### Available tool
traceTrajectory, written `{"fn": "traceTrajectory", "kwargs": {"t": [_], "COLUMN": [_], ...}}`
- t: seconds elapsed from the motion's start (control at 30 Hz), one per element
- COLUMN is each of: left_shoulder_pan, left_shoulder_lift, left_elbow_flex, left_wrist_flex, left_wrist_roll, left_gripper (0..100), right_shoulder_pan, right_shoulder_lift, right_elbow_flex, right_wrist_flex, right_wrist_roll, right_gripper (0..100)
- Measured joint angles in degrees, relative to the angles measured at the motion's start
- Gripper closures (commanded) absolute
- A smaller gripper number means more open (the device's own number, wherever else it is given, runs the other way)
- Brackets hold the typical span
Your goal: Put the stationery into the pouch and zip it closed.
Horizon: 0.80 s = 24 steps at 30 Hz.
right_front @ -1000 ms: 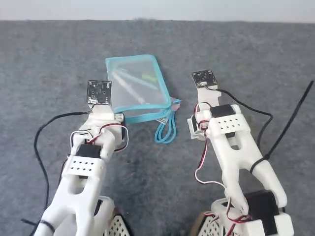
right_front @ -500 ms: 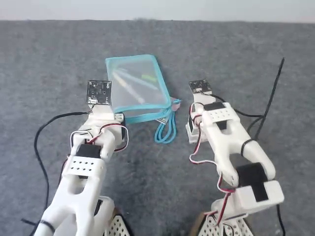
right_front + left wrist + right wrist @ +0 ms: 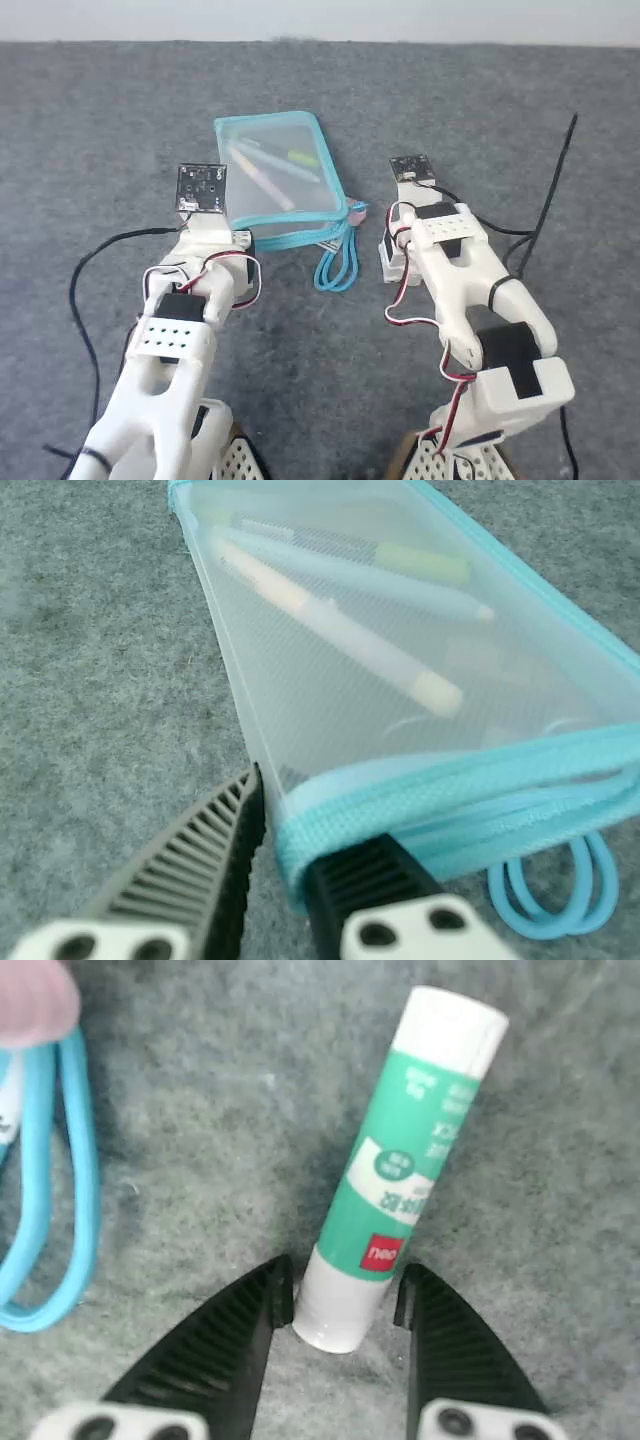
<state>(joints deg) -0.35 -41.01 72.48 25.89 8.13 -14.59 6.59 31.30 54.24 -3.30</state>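
Note:
A clear pouch (image 3: 275, 180) with a teal zip edge lies on the grey mat, with pens and a highlighter (image 3: 340, 630) inside it. My left gripper (image 3: 290, 825) is shut on the pouch's near corner (image 3: 300, 840), at the zip edge. A green and white glue stick (image 3: 395, 1170) lies on the mat beside the pouch's teal loop strap (image 3: 60, 1180). My right gripper (image 3: 345, 1278) is open, its fingers on either side of the stick's white end and close to it. In the high view the right arm (image 3: 450, 240) is bent low over that spot.
A pink zipper pull (image 3: 355, 212) sits at the pouch's corner, above the looped strap (image 3: 338, 265). Black cables trail off both arms (image 3: 85, 300). Bare grey mat lies all around the pouch.
The right arm has folded down, bringing its gripper low over the glue stick. The left arm and the pouch have stayed put.

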Motion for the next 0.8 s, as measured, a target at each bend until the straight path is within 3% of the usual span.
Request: {"fn": "traceTrajectory", "kwargs": {"t": [0.1,0.47,0.63,0.8], "left_shoulder_pan": [0.0,0.0,0.0,0.0], "left_shoulder_lift": [0.0,0.0,0.0,0.0], "left_elbow_flex": [0.0,0.0,0.0,0.0], "left_wrist_flex": [0.0,0.0,0.0,0.0], "left_wrist_roll": [0.0,0.0,0.0,0.0], "left_gripper": [99,99,99,99], "right_shoulder_pan": [0.62,5.8,8.7,3.69], "right_shoulder_lift": [0.18,-0.97,-13.98,-33.32], "right_elbow_flex": [-0.26,-0.79,-0.79,-0.79], "right_wrist_flex": [0.0,5.1,14.77,24.26], "right_wrist_roll": [0.0,3.52,11.34,18.11], "right_gripper": [96.8,99.1,99.1,99.1]}}
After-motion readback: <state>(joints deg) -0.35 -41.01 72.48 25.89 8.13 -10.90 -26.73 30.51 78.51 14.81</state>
